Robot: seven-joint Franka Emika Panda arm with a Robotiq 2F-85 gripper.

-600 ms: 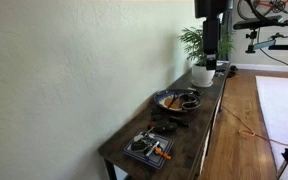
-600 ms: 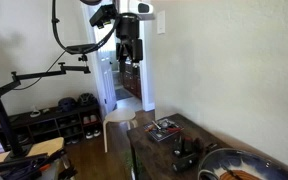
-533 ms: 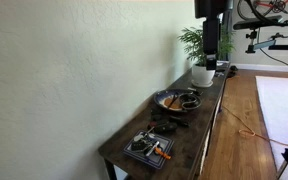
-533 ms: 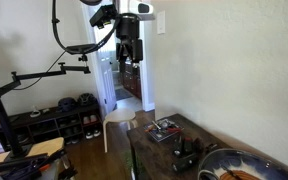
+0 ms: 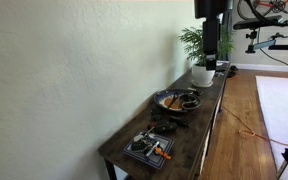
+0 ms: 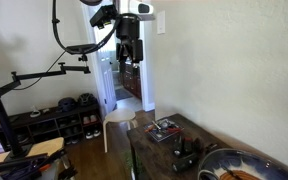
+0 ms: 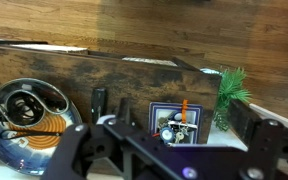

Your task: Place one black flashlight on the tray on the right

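Exterior view along the wall: we note a long narrow table (image 5: 206, 88) set tight to the wall, its other long edge facing open floor. The gripper (image 5: 213, 62) hangs above the near end, well in front of a potted plant (image 5: 201, 50). The round tray (image 5: 158, 98) sits mid-table. The black flashlights (image 5: 165, 122), too small to count, lie just on the near side of it, well apart from the gripper. A rectangular tray (image 5: 131, 147) sits near the front corner.

Exterior view from the opposite end: the gripper (image 6: 130, 55) is high up with free air below, the round tray (image 6: 224, 153) is nearest us, and the black flashlights (image 6: 185, 152) lie between it and the rectangular tray (image 6: 156, 131). The plant is out of frame.

Wrist view, looking down: the fingers (image 7: 79, 150) stand wide apart with nothing between them. We see black flashlights (image 7: 99, 103) between the round tray (image 7: 24, 81) and the rectangular tray (image 7: 154, 115), with the plant (image 7: 230, 90) beyond
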